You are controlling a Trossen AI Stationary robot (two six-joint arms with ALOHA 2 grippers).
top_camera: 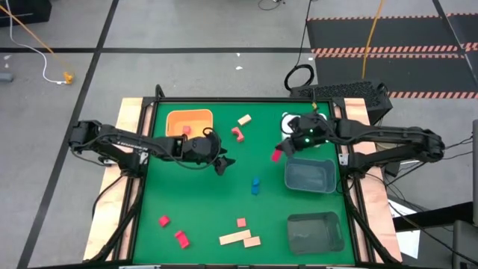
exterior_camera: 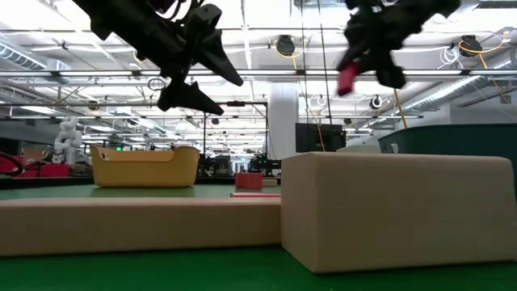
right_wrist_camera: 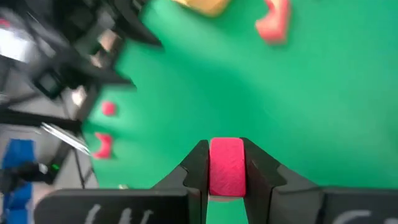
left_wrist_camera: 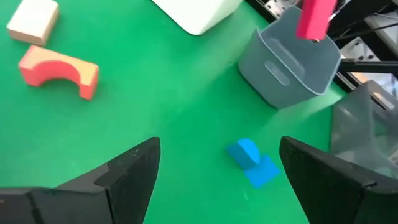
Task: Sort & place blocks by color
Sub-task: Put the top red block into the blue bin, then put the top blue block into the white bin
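Closest to your low camera, two pale tan blocks lie on the green counter. Above, your right gripper carries a pink block clamped between its jaws, raised beside the grey tray; the block is a short rectangular bar. Your left gripper hangs with jaws wide over the counter's middle, the blue block just ahead. Open green surrounds it; the orange tray sits near the far edge.
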